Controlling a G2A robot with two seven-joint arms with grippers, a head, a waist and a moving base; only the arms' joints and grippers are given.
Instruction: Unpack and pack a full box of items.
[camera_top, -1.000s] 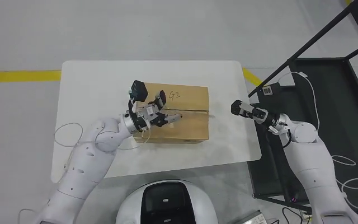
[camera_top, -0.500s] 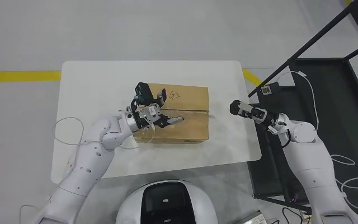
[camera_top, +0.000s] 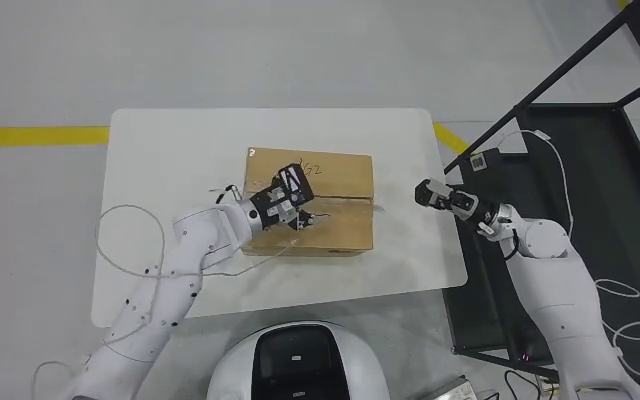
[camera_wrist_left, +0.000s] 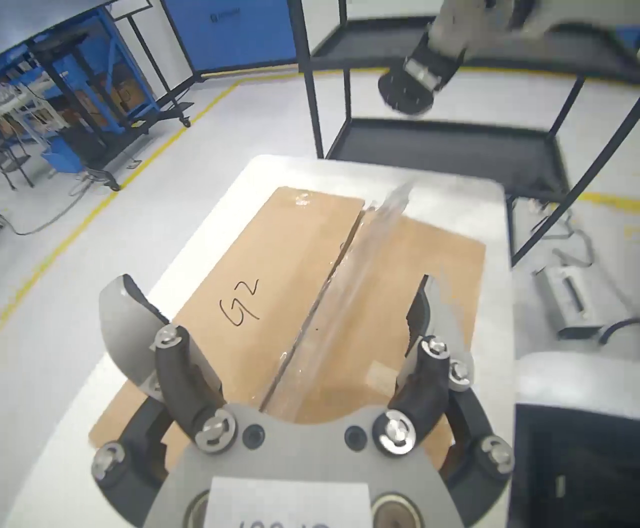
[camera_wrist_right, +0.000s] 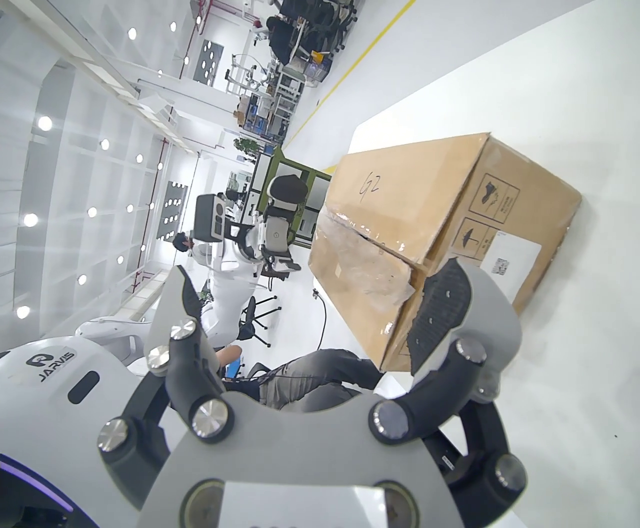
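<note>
Spread wide, the left gripper (camera_top: 296, 204) (camera_wrist_left: 272, 300) hovers over the left half of the cardboard box (camera_top: 340, 170) (camera_wrist_left: 280, 250) (camera_wrist_right: 400, 200), with its fingers on either side of the centre seam and nothing between them. The closed box lies in the middle of the top view, on the white table (camera_top: 170, 170). A handwritten "G2" in dark pen sits on its upper flap, just above the seam in the top view. In the left wrist view, a strip of clear tape (camera_wrist_left: 372, 235) runs along the seam. It looks partly lifted and wrinkled; in the right wrist view it is crumpled (camera_wrist_right: 360, 265) near the box's end.

At centre right of the top view, the right gripper (camera_top: 424, 191) (camera_wrist_right: 315, 285) has its fingers parted and empty. It points at the box's right end but stays apart from it. That end face carries printed handling symbols (camera_wrist_right: 487, 212) and a white label (camera_wrist_right: 515, 255), too small to read.
</note>
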